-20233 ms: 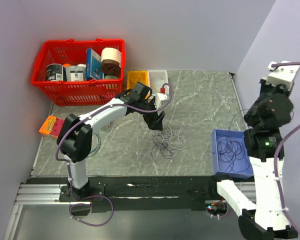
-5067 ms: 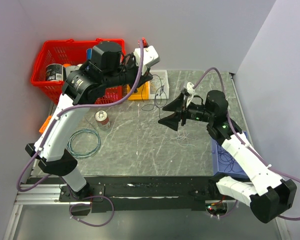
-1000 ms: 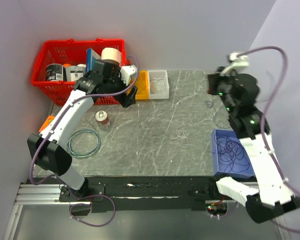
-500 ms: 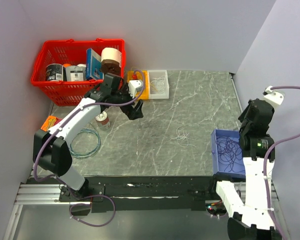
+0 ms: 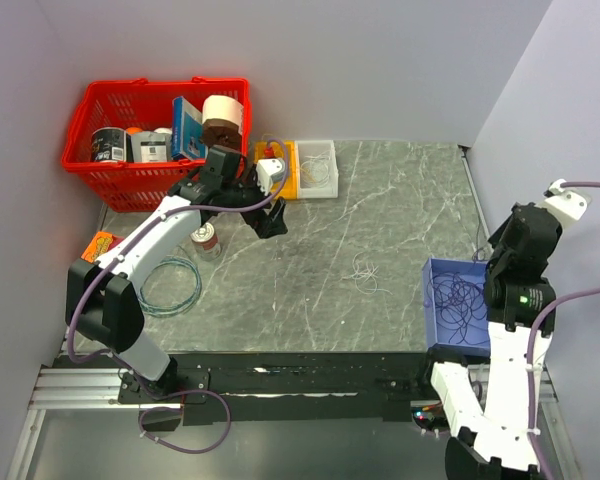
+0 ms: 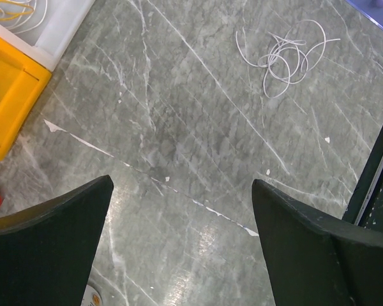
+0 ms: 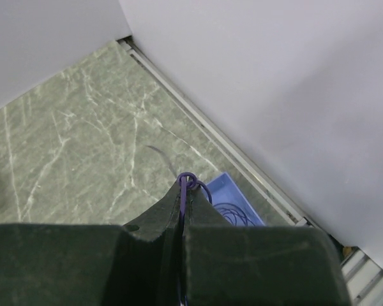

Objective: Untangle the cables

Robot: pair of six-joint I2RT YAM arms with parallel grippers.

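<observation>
Right gripper (image 7: 186, 186): fingers pressed together, pinching a small loop of dark purple cable (image 7: 187, 179) at the very tip. It is raised high by the right wall.
Dark purple cable: the pinched loop, a loose tail and a strand along the fingers show in the wrist view. How much hangs below cannot be told, and the top view shows only some of it, by the blue bin's back edge.
Blue bin (image 5: 432, 305): at the table's right edge, below the raised gripper, already holding a tangle of dark cables (image 5: 460, 305).
Left gripper (image 6: 182, 185): jaws spread wide and holding nothing, hovering over bare table (image 5: 400, 200) near the yellow bin (image 5: 277, 172).
Pale cable (image 5: 365, 272): lies alone mid-table in loose overlapping loops, well apart from both grippers.
Step in hand: likely dropping the purple cable into the blue bin.
Doing it well: come down over the bin's middle before letting go, so that trailing loops fall inside the walls. Open fully, then lift straight up.
Risk: thin wire may cling to a finger or drape over the rim.
Left arm's part: probably waiting, open and still, near the yellow bin.
</observation>
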